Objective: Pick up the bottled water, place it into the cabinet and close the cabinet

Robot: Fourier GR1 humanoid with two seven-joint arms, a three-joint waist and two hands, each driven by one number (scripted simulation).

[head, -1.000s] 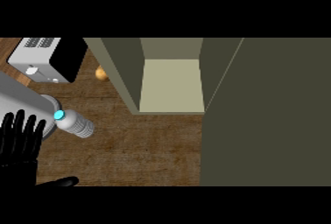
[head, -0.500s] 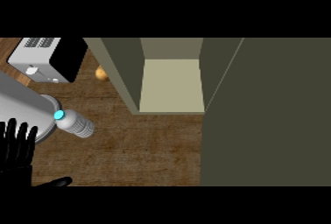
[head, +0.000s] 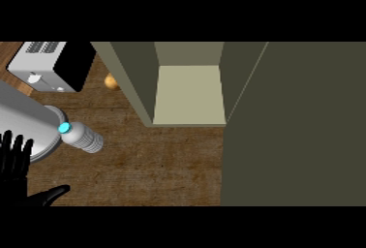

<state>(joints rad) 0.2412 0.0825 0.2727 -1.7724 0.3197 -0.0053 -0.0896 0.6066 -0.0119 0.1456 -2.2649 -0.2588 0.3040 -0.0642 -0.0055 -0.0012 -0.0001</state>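
Our left hand has slid lower and left since a second ago, fingers straight and holding nothing. The bottled water lies untouched on the wooden counter, left of the open cabinet.

Lighting even and rather dim; no visible source. Brown wood-grain counter top reads flat, mid-dark, no glare. Pale beige shelf floor inside the open olive cabinet is the brightest large area; the inner walls are darker. Tall olive cabinet door is uniformly dull. No hard cast shadows. White toaster with black side shows strong contrast. Edges straight, no blur visible.
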